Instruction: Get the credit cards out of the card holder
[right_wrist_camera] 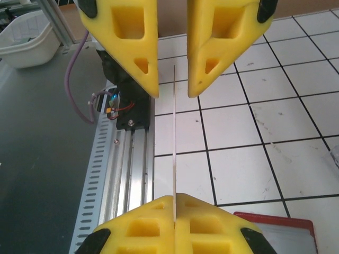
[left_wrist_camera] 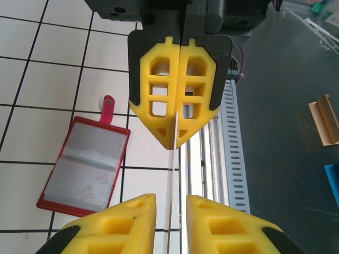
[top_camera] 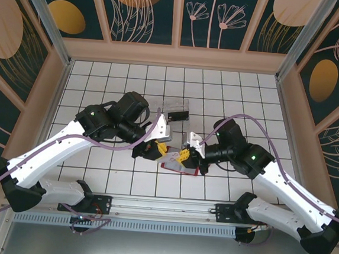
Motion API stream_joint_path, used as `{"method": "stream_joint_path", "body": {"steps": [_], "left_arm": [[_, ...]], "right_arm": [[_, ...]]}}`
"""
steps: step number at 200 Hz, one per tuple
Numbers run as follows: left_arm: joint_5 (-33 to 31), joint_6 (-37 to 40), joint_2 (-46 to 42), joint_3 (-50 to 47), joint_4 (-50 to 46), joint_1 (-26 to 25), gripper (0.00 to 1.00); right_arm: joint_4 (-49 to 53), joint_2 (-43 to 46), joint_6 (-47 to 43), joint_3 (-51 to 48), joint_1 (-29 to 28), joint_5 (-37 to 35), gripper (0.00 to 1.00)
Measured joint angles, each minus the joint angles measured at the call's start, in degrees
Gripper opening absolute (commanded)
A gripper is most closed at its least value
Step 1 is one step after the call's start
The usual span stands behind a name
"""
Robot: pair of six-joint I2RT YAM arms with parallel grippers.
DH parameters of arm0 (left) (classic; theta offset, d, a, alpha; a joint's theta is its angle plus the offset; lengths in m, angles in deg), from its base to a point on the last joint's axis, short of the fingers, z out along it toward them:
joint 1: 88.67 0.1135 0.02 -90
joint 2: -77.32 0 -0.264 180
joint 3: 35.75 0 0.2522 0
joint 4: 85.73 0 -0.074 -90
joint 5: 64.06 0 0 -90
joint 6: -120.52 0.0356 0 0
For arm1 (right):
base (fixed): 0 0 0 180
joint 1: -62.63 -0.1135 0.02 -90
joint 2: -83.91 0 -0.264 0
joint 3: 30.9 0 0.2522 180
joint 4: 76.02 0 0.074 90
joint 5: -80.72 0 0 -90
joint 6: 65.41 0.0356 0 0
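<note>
— One credit card (left_wrist_camera: 173, 174) up off the table, seen edge-on. Who has it?
— Starting at the left: the left gripper (right_wrist_camera: 174, 90) has its yellow fingers (right_wrist_camera: 132, 47) apart on either side of the card's free end. A gap shows on both sides, so it grips nothing. The right gripper (left_wrist_camera: 177, 143) is clenched on the other end and carries the card alone.
— How would it handle?
— Thin, light, stiff enough to hold a straight line unsupported, and probably slick on its faces. I'd pinch it flat across both faces, well in from the corner. A grip on the bare edge would likely skid.
— And the card holder (left_wrist_camera: 85, 164)?
— Lying open on the white tiles (top_camera: 102, 79), grey inside up, just beside the grippers. I cannot tell whether more cards sit in it.
— Room to move?
— Tight between the two grippers. There are open tiles to the left and right, a clear plastic tray (top_camera: 174, 111) just behind, and the metal rail (right_wrist_camera: 106, 174) along the near edge.
</note>
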Motion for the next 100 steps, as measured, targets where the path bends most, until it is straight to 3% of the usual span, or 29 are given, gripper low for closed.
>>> {"method": "stream_joint_path", "body": {"steps": [65, 88, 100], "left_arm": [[0.3, 0.7, 1.4, 0.4, -1.1, -0.2, 0.25], [0.4, 0.8, 1.9, 0.4, -1.3, -0.4, 0.17], [0.4, 0.9, 2.1, 0.4, -1.4, -0.5, 0.19]], "right_arm": [[1.2, -0.9, -0.4, 0.2, 0.0, 0.2, 0.00], [1.2, -0.9, -0.4, 0.2, 0.0, 0.4, 0.00], [1.3, -0.9, -0.4, 0.2, 0.0, 0.4, 0.00]]}}
